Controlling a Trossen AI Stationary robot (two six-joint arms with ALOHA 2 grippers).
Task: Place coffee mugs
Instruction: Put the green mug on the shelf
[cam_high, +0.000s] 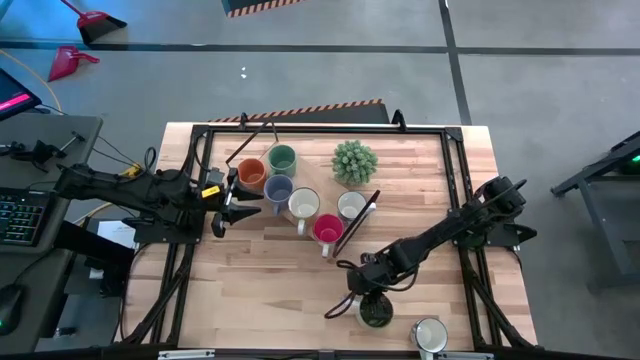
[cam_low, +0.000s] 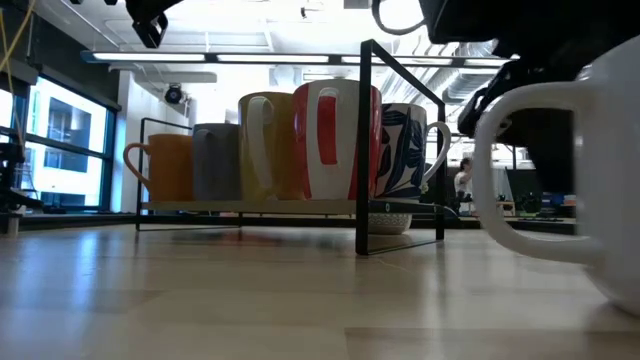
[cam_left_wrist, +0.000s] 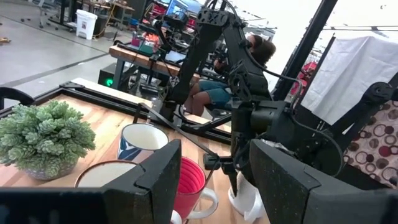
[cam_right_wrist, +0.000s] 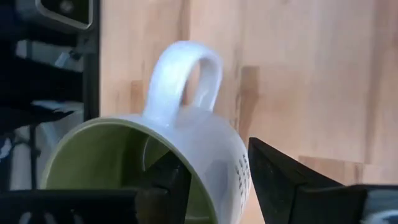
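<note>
A mug, white outside and olive green inside (cam_right_wrist: 186, 155), stands upright on the table's near right part and shows dark in the high view (cam_high: 376, 313). My right gripper (cam_high: 366, 292) is open above it, slanting down. One finger (cam_right_wrist: 163, 183) is inside the mug and the other (cam_right_wrist: 283, 180) outside its wall, on a side next to the handle (cam_right_wrist: 183, 74). A second white mug (cam_high: 430, 335) stands by the near edge. Several mugs, among them orange (cam_high: 251, 175), green (cam_high: 282, 158), blue-grey (cam_high: 278, 188) and red-pink (cam_high: 328, 230), stand in a black wire rack (cam_low: 365, 150). My left gripper (cam_high: 222, 212) waits open, level, at the left.
A spiky green potted plant (cam_high: 354, 162) stands behind the rack at the table's far middle. Black frame rails (cam_high: 455, 180) run along the table's edges. Bare wood (cam_high: 270, 290) lies at the near left. Beyond the table, a person sits at another bench (cam_left_wrist: 214, 93).
</note>
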